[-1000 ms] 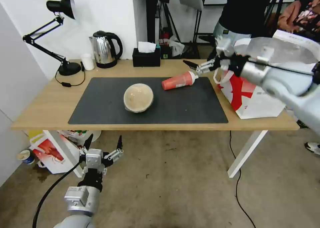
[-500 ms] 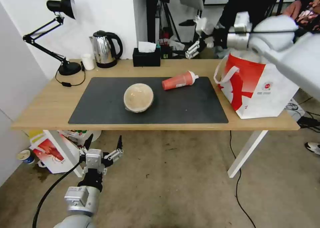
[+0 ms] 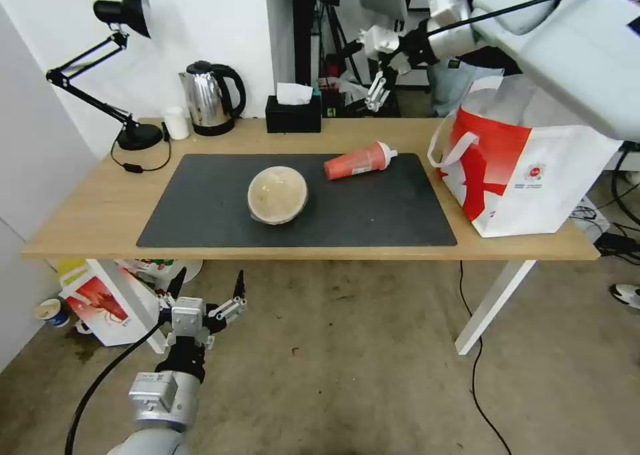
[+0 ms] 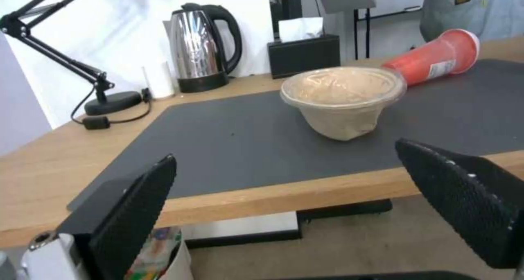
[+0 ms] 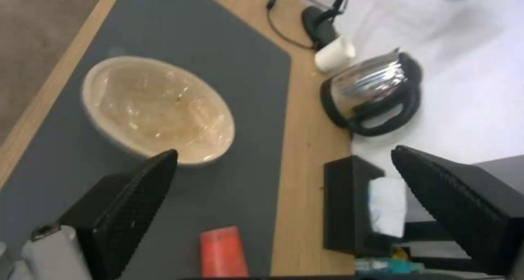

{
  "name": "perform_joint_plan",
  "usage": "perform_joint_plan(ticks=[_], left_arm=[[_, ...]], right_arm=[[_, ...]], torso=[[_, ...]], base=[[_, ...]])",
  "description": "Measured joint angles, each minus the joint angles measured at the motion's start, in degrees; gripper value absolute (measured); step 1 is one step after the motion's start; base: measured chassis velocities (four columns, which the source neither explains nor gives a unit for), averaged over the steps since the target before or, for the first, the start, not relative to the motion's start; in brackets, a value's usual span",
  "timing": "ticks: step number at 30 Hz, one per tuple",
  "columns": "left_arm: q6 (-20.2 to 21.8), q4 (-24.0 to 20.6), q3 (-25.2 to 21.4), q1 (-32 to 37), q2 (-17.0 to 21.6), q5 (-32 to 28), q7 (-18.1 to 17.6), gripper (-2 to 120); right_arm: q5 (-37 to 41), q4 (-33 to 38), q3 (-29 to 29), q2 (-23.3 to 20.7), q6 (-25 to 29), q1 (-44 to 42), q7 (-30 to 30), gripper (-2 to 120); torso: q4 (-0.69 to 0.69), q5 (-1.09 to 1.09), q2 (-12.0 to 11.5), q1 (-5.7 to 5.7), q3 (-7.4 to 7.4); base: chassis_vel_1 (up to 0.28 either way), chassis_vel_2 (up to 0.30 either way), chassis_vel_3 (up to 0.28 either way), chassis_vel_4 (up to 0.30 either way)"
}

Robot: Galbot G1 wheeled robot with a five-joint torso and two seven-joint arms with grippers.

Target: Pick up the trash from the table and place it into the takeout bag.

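A tan domed bowl (image 3: 277, 194) sits on the dark mat (image 3: 373, 208) of the table (image 3: 87, 202). Right of it, a red drink cup (image 3: 357, 162) with a white lid lies on its side. The white and red takeout bag (image 3: 527, 175) stands open at the table's right end. My right gripper (image 3: 379, 88) hangs open high above the table's far edge, holding nothing; its wrist view looks down on the bowl (image 5: 158, 110) and cup (image 5: 221, 251). My left gripper (image 3: 209, 282) waits open in front of the table's front edge, facing the bowl (image 4: 343, 100) and cup (image 4: 434, 59).
Along the back edge stand a black desk lamp (image 3: 127, 62), a small white cup (image 3: 176, 122), a steel kettle (image 3: 210, 98) and a black tissue box (image 3: 292, 114). A smaller red-and-white bag (image 3: 100, 302) sits on the floor under the table's left end.
My right gripper swung back at about the same height, uncovering the takeout bag. Cup, bowl and left arm stayed put.
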Motion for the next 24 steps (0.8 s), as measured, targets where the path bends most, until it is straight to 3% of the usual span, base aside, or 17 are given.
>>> perform_joint_plan(ticks=[16,24], left_arm=[[0.0,0.0,0.0,0.0,0.0,0.0,0.0,100],[0.0,0.0,0.0,0.0,0.0,0.0,0.0,100]], right_arm=[[-1.0,-1.1,-2.1,-2.0,0.1,-1.6,-0.1,100],[-1.4,-6.3,-1.3,-2.4,0.6,-3.8,-2.3,100]], torso=[[0.01,0.00,0.0,-0.01,0.00],[0.01,-0.01,0.0,-0.01,0.00]], base=[[0.000,0.000,0.000,0.000],[0.000,0.000,0.000,0.000]])
